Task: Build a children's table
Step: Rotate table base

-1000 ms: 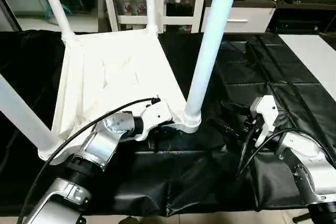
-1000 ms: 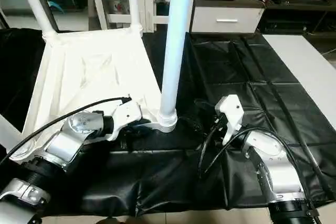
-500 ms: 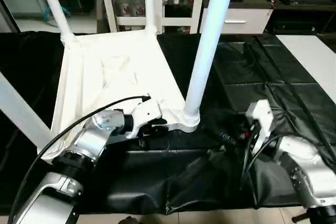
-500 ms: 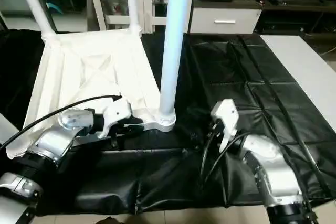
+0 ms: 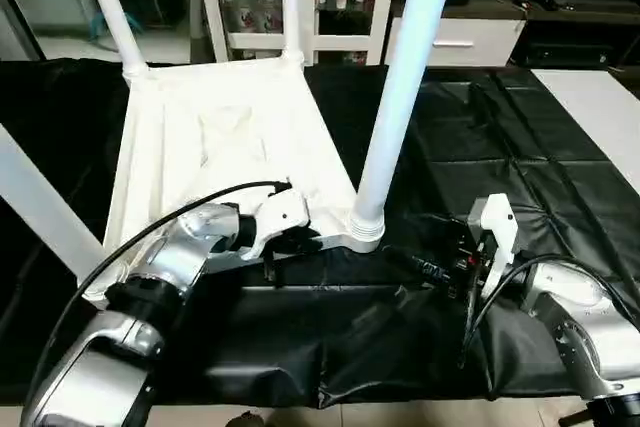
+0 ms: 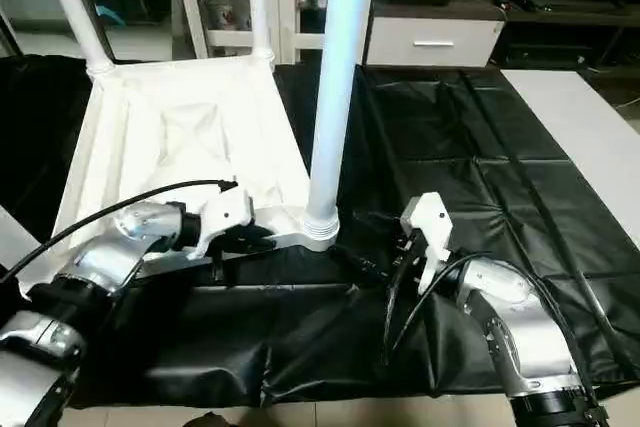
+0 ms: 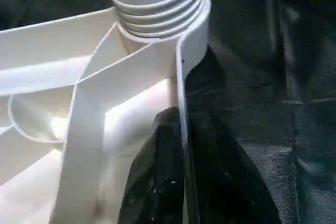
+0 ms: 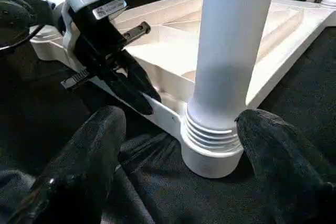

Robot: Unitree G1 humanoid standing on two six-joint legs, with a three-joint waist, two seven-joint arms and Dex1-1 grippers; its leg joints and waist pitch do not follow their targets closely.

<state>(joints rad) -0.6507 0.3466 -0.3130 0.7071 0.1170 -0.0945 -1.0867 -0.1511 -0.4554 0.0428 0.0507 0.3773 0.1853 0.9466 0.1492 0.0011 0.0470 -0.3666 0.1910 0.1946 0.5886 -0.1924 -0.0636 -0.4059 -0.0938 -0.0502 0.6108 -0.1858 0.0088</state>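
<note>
The left end effector (image 7: pixel 181 182) is clamped on the children's table (image 5: pixel 215 147), its two glossy black fingers (image 7: pixel 152 182) pinching the thin white rim wall of the upturned top, one finger inside and one outside, just beside the nearest corner socket. That socket is a round, smooth plastic collar, and the ridged, ringed base of a leg (image 8: pixel 233 51) sits in it; the leg is a long, smooth white tube standing upright. The right end effector (image 8: pixel 173 166) is wide open and grips nothing: its rounded, matte black fingers stand to the right of that same socket without touching it, low over the cloth. The top is a large square of white moulded plastic lying underside up, with raised flat ribs running diagonally from the corners and a shallow wall around its edge; more tube legs rise from the other corners. It rests on the left half of the counter (image 5: pixel 520 147), reaching close to the near edge. The counter is covered in black sheet (image 6: pixel 300 337), slightly shiny, creased in squares and wrinkled along the near edge. A flat white board (image 5: pixel 600 107) lies at the counter's right edge.
</note>
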